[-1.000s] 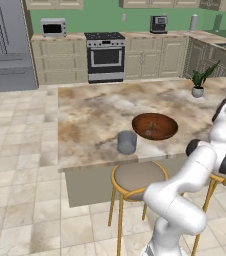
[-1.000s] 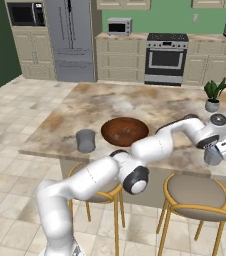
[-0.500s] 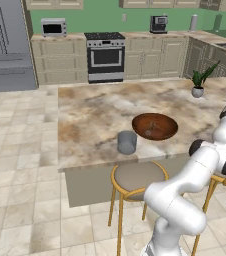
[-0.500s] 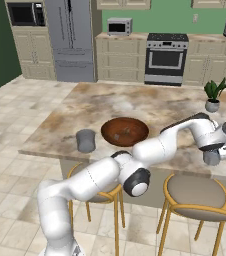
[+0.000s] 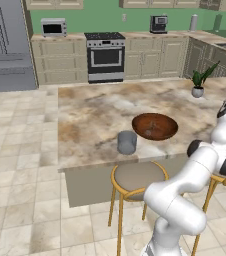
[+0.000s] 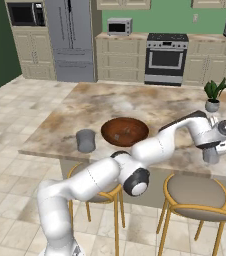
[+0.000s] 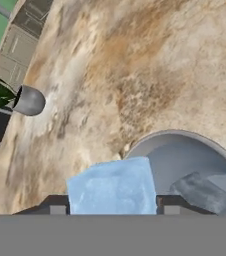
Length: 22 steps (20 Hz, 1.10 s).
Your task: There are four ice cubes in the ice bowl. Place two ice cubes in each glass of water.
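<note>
The ice cube [image 7: 111, 186] at lower centre looks frosted, pale blue and translucent. Beside it, the glass of water [image 7: 185, 160] is smooth, grey-blue and opaque-looking. The ice bowl [image 5: 154, 126] is glossy reddish-brown wood. The surface [image 5: 95, 112] is polished, mottled tan stone. The plant pot [image 7: 29, 100] is matt grey.

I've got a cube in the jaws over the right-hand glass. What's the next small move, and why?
Probably shift the gripper a touch further over the glass before you open. In the hand view the ice cube sits between the fingertips, roughly above the near rim rather than the middle. One cube already lies inside, so this drop would likely finish that glass.
</note>
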{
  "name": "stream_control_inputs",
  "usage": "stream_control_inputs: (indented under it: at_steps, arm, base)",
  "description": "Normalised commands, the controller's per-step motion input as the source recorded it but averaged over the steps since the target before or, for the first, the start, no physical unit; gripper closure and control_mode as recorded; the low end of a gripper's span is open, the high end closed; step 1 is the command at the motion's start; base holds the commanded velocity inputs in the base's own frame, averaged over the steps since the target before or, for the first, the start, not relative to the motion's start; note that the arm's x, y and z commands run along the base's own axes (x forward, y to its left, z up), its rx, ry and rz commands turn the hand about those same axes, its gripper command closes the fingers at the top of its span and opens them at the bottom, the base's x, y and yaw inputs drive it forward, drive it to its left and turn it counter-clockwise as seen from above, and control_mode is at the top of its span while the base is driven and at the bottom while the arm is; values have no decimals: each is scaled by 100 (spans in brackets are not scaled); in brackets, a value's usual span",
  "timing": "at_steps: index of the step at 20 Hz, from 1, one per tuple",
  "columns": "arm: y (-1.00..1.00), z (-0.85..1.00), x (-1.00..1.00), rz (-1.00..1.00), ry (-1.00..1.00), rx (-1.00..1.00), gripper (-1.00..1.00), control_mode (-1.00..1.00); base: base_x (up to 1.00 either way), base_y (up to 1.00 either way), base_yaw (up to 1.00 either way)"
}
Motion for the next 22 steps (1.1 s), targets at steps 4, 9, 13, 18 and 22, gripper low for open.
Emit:
stream_control_inputs:
  at_steps: [4, 9, 13, 18, 22]
  arm:
    - [-35, 0, 17, 0, -2, 9, -100, -100]
    - [-45, 0, 1, 0, -2, 8, -100, -100]
    - [-39, 3, -29, 0, -12, 8, -100, -100]
    - [-1, 2, -80, 4, -16, 2, -100, -100]
    - [16, 7, -94, 8, -18, 0, -100, -100]
  base:
    - [0, 0, 0]
    - [0, 0, 0]
    - [0, 0, 0]
    - [0, 0, 0]
    - [0, 0, 0]
